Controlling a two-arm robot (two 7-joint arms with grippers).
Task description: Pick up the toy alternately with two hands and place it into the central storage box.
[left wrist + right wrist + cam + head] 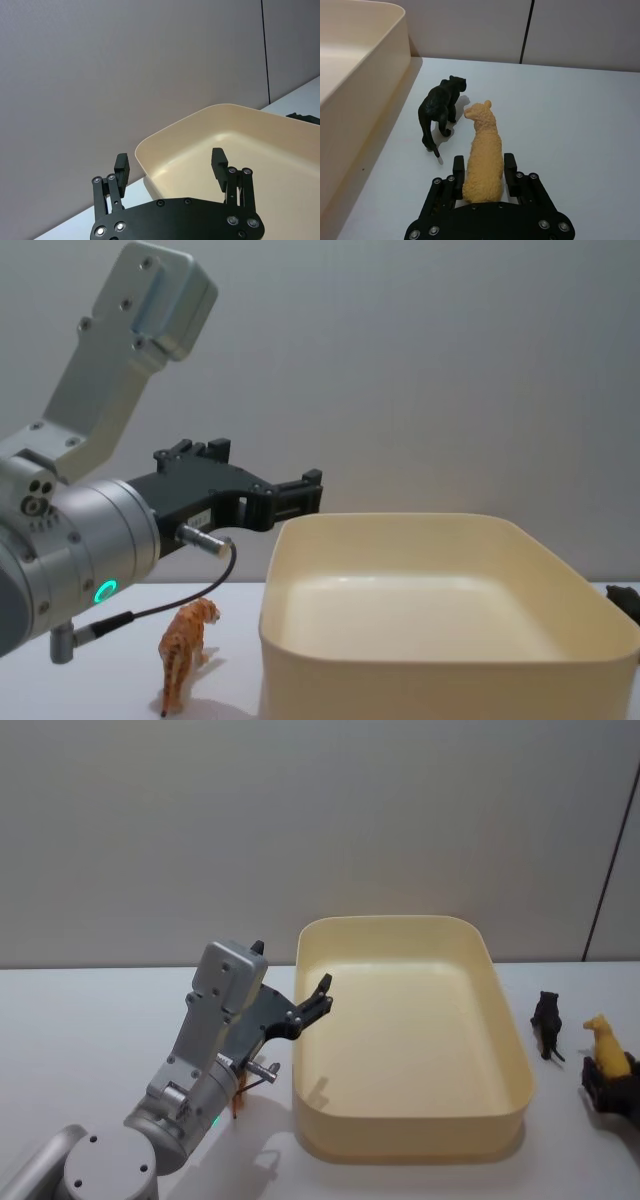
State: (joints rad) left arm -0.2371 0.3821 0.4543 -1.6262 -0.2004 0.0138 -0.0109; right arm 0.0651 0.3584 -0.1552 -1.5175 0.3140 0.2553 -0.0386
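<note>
Right black pronged gripper (484,161) closes around woolly-textured yellow llama figure (482,130); left black pronged gripper (170,160) spread, empty, above smooth cream plastic tub (410,1135) rim.

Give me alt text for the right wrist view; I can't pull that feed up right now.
The right gripper straddles the hind end of a yellow llama toy standing on the white table. A black panther toy stands close beside it, between the llama and the outer wall of the cream box.
</note>
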